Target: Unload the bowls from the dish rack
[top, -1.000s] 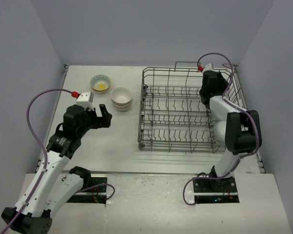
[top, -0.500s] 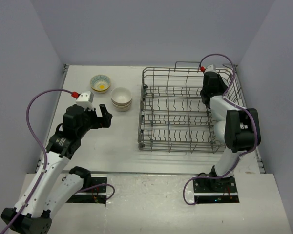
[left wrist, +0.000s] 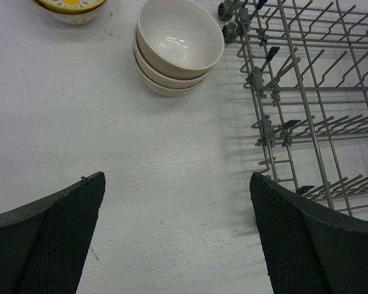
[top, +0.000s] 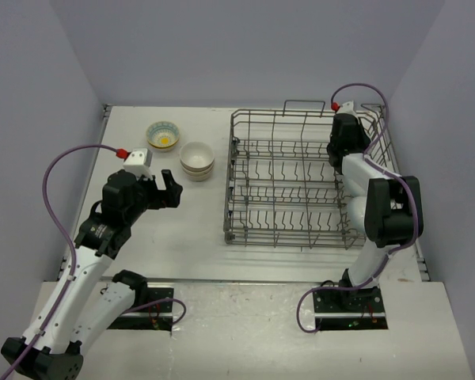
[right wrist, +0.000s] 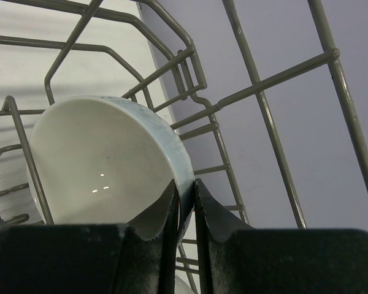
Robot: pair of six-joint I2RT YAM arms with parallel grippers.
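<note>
From above, the dish rack (top: pixel 289 180) sits on the right of the bench (top: pixel 182 237). A patterned bowl (top: pixel 163 134) and a stack of beige bowls (top: pixel 197 160) stand to its left.

In the left wrist view, the left hand (left wrist: pixel 176 184) is released, its fingers spread wide over bare bench near the stack.

In the right wrist view, the right hand (right wrist: pixel 185 196) is grasping the rim of a white bowl (right wrist: pixel 104 165) inside the rack.

A flat white table top (top: pixel 190 237) with a faint ribbed grain shows a few small dark specks in the left wrist view. Pale lilac wall panels (top: pixel 245 47) close it in at the back and both sides. A thin metal strip (top: pixel 245 279) runs along its near edge, touching a speckled white board (top: pixel 245 336).
</note>
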